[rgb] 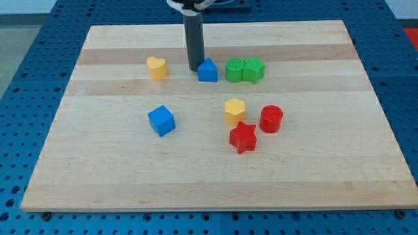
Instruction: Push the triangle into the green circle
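My tip is resting on the pale wooden bench, just at the left side of the small blue triangle-topped block. That block is sitting far on the bench with the rounded green circle block just to its right, nearly touching. There is no hand, only a bare rod, so nothing is being pinched; judging from this line-up, 1 straight push rightward is looking sufficient.

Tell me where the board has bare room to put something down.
Bare: the strip below the blue cube and red star, and the view's right side beyond the red cylinder. Crowded: my tip, blue triangle, green circle, green star.
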### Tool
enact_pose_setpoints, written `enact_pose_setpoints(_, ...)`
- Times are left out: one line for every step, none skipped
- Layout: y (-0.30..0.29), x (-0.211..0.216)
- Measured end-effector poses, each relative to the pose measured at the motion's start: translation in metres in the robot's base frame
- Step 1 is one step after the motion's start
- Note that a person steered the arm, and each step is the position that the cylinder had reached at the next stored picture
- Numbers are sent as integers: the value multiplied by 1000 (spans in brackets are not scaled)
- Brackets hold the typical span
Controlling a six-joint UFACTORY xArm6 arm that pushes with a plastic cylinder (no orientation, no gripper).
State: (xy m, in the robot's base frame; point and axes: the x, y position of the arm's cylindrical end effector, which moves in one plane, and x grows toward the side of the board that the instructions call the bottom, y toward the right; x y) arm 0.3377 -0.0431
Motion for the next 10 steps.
enact_pose_setpoints(-3, 5)
enact_pose_setpoints(-12, 10)
enact_pose_setpoints(-23, 20)
enact_pose_setpoints(-24, 31)
enact_pose_setpoints(-24, 30)
enact_pose_setpoints(-21, 20)
enact_pose_setpoints(-12, 16)
enact_pose_setpoints(6, 16)
enact_pose_setpoints(16, 16)
enact_pose_setpoints(16, 16)
